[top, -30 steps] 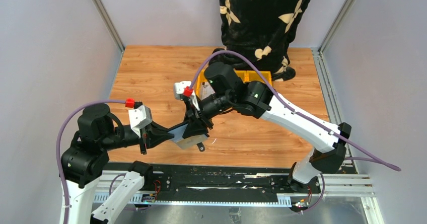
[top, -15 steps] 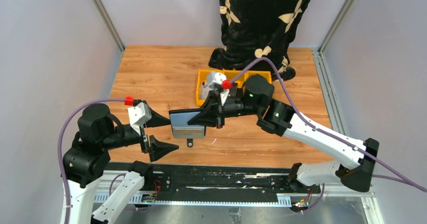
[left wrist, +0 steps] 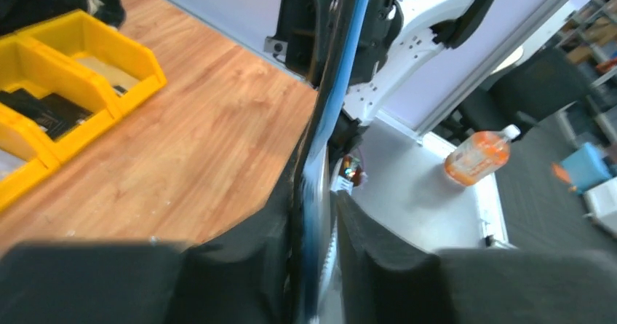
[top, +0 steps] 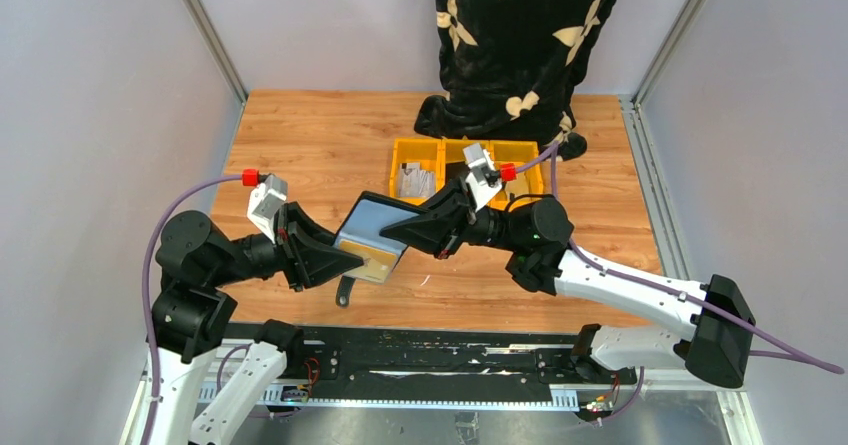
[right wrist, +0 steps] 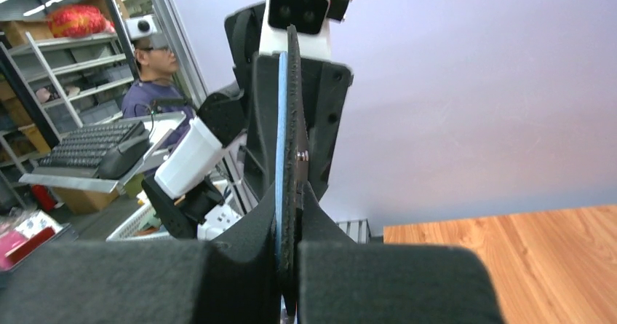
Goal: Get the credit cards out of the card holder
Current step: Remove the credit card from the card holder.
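no legible text or labels

Bright, even light leaves only soft shadows on the counter (top: 300, 145). My wrist views blur close up, and the card holder (top: 372, 233) glints.

Left gripper (top: 348, 257) — spread wide and clear of card holder (top: 366, 233) half second ago — now clamps holder's lower-left edge. Right gripper (top: 393, 229) shifts back toward right, pinching upper-right edge. Holder no longer level, now tilted and turned diagonal between both grippers. Snap tab (top: 345, 290) swings to lower left, hanging over counter (top: 300, 135). Right arm sits higher, clear of yellow bins (top: 440, 145) — all three now uncovered. Left wrist swings up toward centre.
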Available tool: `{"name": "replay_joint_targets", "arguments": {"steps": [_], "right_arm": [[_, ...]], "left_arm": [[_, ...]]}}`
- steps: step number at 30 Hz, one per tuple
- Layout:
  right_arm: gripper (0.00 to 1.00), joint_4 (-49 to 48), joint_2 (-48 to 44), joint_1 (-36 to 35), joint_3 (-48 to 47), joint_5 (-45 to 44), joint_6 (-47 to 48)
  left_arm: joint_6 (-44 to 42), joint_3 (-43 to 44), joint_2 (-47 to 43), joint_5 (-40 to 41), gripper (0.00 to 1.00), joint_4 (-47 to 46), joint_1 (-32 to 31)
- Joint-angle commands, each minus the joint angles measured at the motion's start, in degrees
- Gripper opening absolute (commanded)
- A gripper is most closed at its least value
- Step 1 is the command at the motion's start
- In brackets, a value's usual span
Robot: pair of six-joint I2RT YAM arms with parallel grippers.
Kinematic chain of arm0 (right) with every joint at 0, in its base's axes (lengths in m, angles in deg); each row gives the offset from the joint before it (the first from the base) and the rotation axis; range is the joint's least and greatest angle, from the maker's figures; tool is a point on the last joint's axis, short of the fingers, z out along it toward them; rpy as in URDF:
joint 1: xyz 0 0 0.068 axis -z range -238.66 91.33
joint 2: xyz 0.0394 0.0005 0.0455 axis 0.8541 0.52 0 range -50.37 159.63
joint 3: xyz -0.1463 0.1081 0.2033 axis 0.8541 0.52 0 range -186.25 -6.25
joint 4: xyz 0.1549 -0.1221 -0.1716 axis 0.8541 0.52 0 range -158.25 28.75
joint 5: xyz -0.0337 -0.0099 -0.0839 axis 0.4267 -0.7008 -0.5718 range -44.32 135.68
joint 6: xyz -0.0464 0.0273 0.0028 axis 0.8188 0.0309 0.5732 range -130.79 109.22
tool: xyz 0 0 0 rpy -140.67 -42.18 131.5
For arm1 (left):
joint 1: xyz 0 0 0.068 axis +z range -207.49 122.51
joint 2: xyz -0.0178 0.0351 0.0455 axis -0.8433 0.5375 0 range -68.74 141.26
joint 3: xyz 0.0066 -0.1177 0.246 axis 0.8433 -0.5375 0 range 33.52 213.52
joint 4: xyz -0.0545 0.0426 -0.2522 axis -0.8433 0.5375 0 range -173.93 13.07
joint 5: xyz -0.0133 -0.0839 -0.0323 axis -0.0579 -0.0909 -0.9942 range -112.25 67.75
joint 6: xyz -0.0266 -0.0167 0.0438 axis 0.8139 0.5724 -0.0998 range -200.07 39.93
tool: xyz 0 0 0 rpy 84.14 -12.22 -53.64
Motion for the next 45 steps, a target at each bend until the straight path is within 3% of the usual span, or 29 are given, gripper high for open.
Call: {"name": "replay_joint_targets", "arguments": {"steps": [1, 5, 7, 10, 12, 15, 25, 28, 30, 32, 34, 36, 40, 45], "right_arm": [[0.0, -9.2, -2.0, 0.0, 0.4, -4.3, -0.7], [0.04, -1.3, -2.7, 0.0, -0.3, -4.2, 3.0], [0.21, 8.6, -2.9, 0.1, -2.8, -2.2, 7.1], [0.32, 29.2, -2.5, 0.1, -9.0, 0.1, 16.8], [0.34, 44.9, -1.4, 0.1, -14.4, -0.2, 24.3], [0.33, 60.1, 1.5, 0.0, -22.2, -0.3, 31.7], [0.2, 82.4, 9.0, -2.1, -38.8, 5.0, 43.5], [0.17, 83.4, 9.8, -2.4, -39.7, 6.3, 43.8], [0.01, 82.4, 10.1, -2.4, -39.8, 5.4, 42.8], [0.0, 79.6, 9.5, -2.3, -38.8, 3.6, 40.2], [0.0, 69.4, 6.7, -1.8, -34.0, 4.6, 35.4], [0.0, 58.0, 3.2, -1.1, -28.1, 5.4, 29.4], [0.0, 39.4, -1.8, 0.7, -18.8, 5.8, 18.5], [0.0, 26.5, -4.1, 0.9, -11.7, 6.0, 10.0]], "left_arm": [[-6.7, 2.0, 1.6, 1.8, 0.21, 8.4, -0.4], [-14.0, 4.5, 3.4, 7.5, 0.0, 16.0, -0.4], [-15.5, 5.5, 4.0, 7.0, 0.0, 17.1, -0.4], [-19.6, 7.3, 5.0, 5.7, 0.0, 21.1, -0.3], [-24.1, 8.9, 6.2, 6.0, 0.0, 25.6, -0.4], [-29.4, 10.9, 8.2, 7.2, 0.0, 30.9, -0.4], [-31.6, 12.6, 9.7, 5.7, 0.0, 33.9, -0.4], [-32.9, 13.5, 10.3, 6.2, 0.0, 35.1, -0.4], [-33.5, 13.8, 10.4, 6.6, 0.04, 35.3, -0.4], [-34.0, 13.5, 10.1, 6.2, 0.38, 35.4, -0.3], [-35.0, 12.1, 9.0, 5.5, 0.59, 35.4, -0.4], [-36.0, 11.1, 7.7, 5.2, 0.72, 35.4, -0.4], [-37.2, 9.7, 5.6, 5.4, 0.76, 35.4, -0.3], [-37.1, 11.0, 5.5, 3.0, 0.72, 35.3, -0.3]]}}
